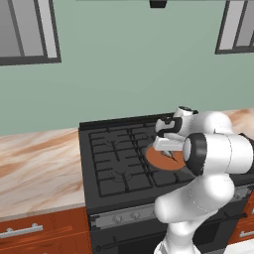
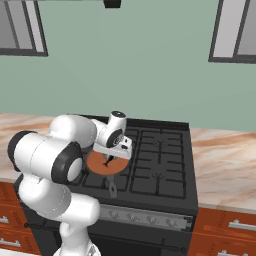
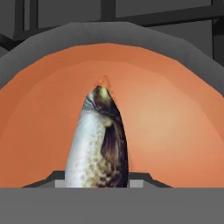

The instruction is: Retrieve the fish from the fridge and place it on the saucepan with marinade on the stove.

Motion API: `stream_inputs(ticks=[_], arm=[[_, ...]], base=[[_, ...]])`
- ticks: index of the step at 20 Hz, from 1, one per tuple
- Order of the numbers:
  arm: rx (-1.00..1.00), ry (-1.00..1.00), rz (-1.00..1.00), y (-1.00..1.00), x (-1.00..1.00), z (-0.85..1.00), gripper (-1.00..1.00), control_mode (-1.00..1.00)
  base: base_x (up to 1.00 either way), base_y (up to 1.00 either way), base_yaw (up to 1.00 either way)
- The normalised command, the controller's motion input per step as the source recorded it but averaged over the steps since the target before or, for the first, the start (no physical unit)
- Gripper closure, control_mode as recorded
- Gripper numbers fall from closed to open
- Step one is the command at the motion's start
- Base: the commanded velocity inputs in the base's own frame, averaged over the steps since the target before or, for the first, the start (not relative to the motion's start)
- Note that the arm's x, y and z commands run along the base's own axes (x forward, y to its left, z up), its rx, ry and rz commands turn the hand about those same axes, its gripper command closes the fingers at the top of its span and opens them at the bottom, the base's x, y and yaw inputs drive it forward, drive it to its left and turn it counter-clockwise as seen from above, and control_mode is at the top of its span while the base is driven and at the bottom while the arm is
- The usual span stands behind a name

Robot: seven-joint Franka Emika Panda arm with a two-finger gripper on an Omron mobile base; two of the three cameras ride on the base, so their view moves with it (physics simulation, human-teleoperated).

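1. Fish (image 3: 101, 144) sits between the jaws, pinched by them, its tip touching the marinade beyond.
2. Gripper (image 1: 171, 155) hangs just over the pan (image 2: 99, 165).
3. Pan rests on the stove (image 1: 116, 163), under the jaws.

L base cam: behind arm, left side, looks fwd and down over the stove (image 1: 124, 158) and marble surface (image 1: 34, 163). R base cam: same stove (image 2: 160, 160), seen from right. Both share the saucepan with marinade (image 1: 159, 158). Hand cam: v. close, pointing along the end effector (image 3: 98, 183) into the pan.
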Motion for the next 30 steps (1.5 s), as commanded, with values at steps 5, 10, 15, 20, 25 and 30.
stream_inputs(ticks=[5, 10, 15, 20, 25, 30], arm=[[0.00, 0.00, -0.03, 0.04, 0.07, -0.35, -1.00, -1.00], [0.00, 0.00, -0.03, 0.00, 0.00, -0.04, -1.00, -1.00], [0.00, 0.00, -0.06, 0.00, -0.03, 0.16, -1.00, -1.00], [0.00, 0.00, -0.09, -0.04, -0.20, 0.50, -1.00, -1.00], [0.00, -0.02, -0.09, -0.17, -0.34, 0.65, -1.00, -1.00], [0.00, -0.17, -0.07, -0.29, -0.72, 0.55, -1.00, -1.00]], base=[[0.00, 0.00, 0.00], [0.00, 0.00, 0.00], [0.00, 0.00, 0.00], [0.00, 0.00, 0.00], [0.00, 0.00, 0.00], [0.00, 0.00, 0.00]])
